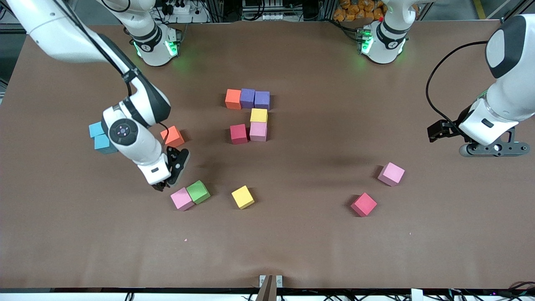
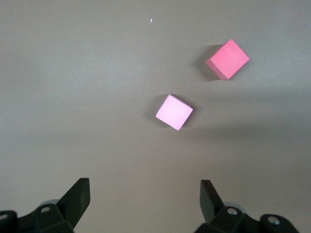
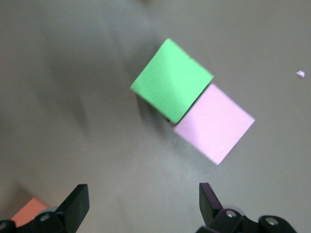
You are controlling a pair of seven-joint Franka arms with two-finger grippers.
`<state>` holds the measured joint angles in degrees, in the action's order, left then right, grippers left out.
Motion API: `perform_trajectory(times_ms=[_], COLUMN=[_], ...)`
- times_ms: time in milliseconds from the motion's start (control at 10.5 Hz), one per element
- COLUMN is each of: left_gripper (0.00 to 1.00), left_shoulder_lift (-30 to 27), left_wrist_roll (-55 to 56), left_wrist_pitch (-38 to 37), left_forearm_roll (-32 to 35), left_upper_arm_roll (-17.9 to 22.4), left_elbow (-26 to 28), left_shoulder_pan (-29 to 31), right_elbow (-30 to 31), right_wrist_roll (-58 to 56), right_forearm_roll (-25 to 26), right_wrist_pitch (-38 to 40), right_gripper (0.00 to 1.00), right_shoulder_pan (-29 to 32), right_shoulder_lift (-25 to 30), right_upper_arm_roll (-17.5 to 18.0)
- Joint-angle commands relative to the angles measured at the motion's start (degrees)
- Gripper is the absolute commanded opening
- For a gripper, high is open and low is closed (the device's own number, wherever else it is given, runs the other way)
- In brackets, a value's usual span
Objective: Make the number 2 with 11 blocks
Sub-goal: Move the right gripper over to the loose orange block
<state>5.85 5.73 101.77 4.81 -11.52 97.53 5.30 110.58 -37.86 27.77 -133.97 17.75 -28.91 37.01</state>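
Six blocks stand joined mid-table: an orange (image 1: 233, 99) and two purple (image 1: 255, 99) in a row, with yellow (image 1: 258, 115), pink (image 1: 258, 131) and crimson (image 1: 238, 133) nearer the camera. Loose blocks: orange (image 1: 172, 136), a touching pink (image 1: 182, 199) and green (image 1: 198, 192) pair, yellow (image 1: 243, 197), crimson (image 1: 364, 204), pink (image 1: 391, 174). My right gripper (image 1: 165, 184) hangs open and empty just beside the pink and green pair (image 3: 172, 80). My left gripper (image 1: 493, 148) waits open at its end of the table, with the pink (image 2: 174, 112) and crimson (image 2: 227, 59) blocks in its view.
Two light-blue cubes (image 1: 100, 137) sit partly hidden by the right arm, toward its end of the table. A tiny pink crumb (image 1: 185, 240) lies near the table's front edge.
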Motion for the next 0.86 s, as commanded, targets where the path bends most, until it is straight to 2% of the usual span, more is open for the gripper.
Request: perform_trajectory(times_ms=[0,191,574,765], left_gripper=[1.0,1.0,1.0,1.0], left_shoulder_lift=[0.4,0.5,0.4,0.4], left_wrist_roll=[-0.9,-0.9,-1.1,-1.1], left_wrist_pitch=[-1.5,-1.6,-1.6,-1.6], left_forearm_roll=[-0.9,-0.9,-0.9,-0.9], left_upper_arm_roll=[0.0,-0.1,0.0,0.0], left_elbow=[-0.9,-1.0,-1.0,-1.0], left_shoulder_pan=[0.1,0.2,0.4,0.4], right_elbow=[8.3,11.9,17.7,18.5], right_wrist_roll=[0.2,-0.9,-3.1,-3.1], right_forearm_roll=[0.4,-4.5,-4.9,-4.9], right_wrist_pitch=[-0.8,-1.2,-9.6,-9.8], right_gripper=[1.0,1.0,1.0,1.0], right_shoulder_pan=[1.6,1.5,3.2,4.0], right_shoulder_lift=[6.7,9.3,9.6,9.5], right_upper_arm_roll=[1.2,1.4,1.7,1.7])
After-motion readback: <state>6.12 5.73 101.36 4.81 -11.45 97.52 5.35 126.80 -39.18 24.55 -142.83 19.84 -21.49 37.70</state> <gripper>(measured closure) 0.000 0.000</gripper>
